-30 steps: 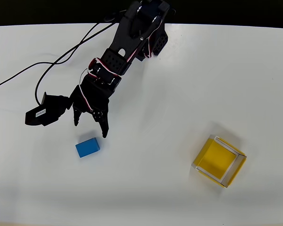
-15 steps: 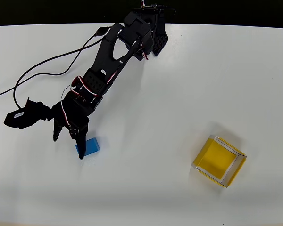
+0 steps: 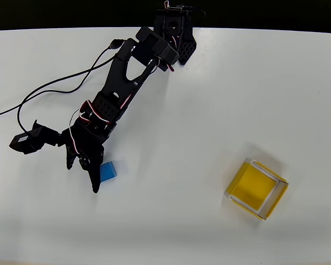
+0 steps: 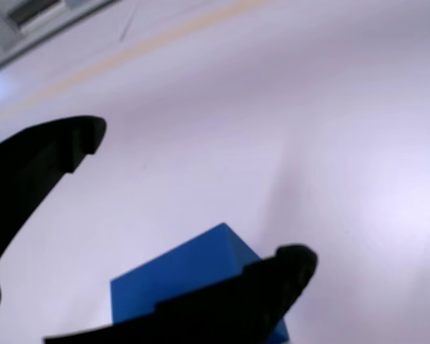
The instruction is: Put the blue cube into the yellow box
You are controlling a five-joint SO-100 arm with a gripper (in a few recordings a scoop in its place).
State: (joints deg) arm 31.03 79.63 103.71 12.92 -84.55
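The gripper (image 3: pixel 84 175) is over the white worktop (image 3: pixel 209 83), fingers apart and the blue cube (image 3: pixel 107 171) not between them, one finger crossing its near face, the yellow box (image 3: pixel 256 189) well apart.

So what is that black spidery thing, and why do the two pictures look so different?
The black thing is a small robot arm bolted at the top edge of a white table. At its end is a gripper, like two fingers that pinch. One picture comes from a camera looking straight down from above. The other comes from a little camera riding on the arm's wrist, so you see the two black fingers very close. On the table lie a blue cube and, far to the right in the overhead view, a yellow box with an open top. The fingers are open, with the cube not between them. Nothing is held yet.
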